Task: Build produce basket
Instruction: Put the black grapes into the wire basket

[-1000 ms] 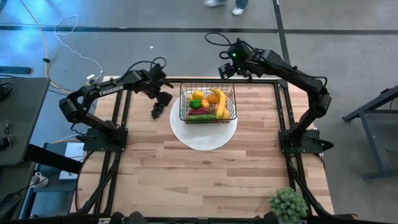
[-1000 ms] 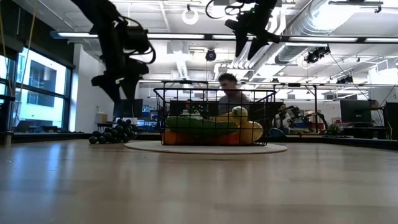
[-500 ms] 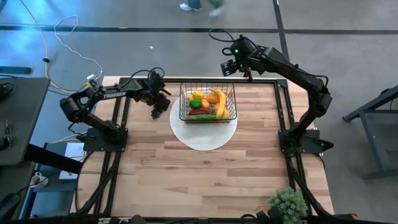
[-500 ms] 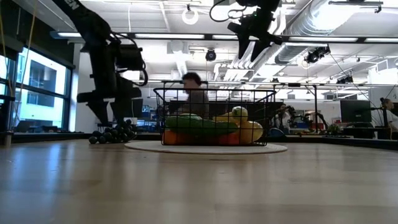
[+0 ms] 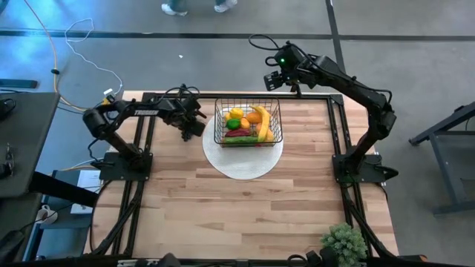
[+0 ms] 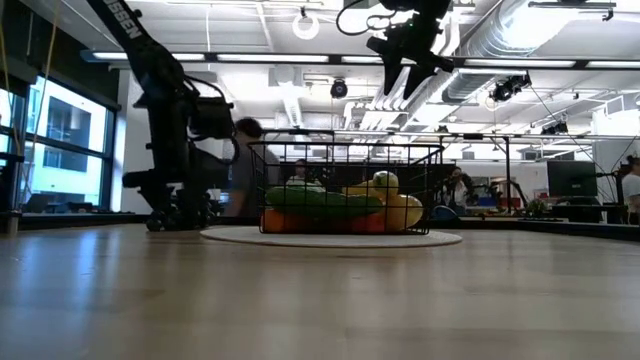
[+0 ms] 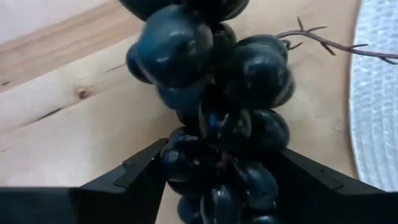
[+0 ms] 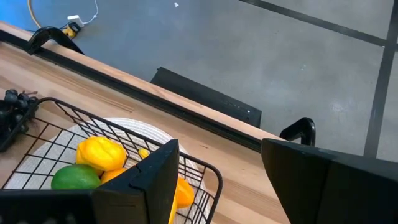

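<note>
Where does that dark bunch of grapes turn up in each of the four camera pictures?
High view: the grapes lie on the table just left of the basket, under the left gripper.
Low view: low at the left, mostly hidden behind the left gripper.
Left wrist view: filling the middle, between the two dark fingers.
Right wrist view: a dark cluster at the far left edge.
Shared landmark: the white round mat beside them.
</note>
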You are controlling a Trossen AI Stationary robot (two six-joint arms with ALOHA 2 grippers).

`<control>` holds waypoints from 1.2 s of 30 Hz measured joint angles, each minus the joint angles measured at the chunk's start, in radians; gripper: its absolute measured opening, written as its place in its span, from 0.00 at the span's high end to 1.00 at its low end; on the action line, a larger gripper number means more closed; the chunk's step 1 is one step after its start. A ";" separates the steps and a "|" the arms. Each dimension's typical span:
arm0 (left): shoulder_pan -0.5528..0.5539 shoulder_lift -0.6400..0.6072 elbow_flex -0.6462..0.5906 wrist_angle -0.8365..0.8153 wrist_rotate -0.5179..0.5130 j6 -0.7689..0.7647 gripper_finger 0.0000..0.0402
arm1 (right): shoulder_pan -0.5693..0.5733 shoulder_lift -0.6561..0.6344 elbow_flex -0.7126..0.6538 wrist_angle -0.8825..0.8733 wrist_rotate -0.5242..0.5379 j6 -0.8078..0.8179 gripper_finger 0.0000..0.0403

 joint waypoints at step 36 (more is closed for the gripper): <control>0.065 -0.234 0.243 0.050 0.086 0.183 0.97 | 0.000 0.000 0.000 -0.002 0.000 -0.037 0.48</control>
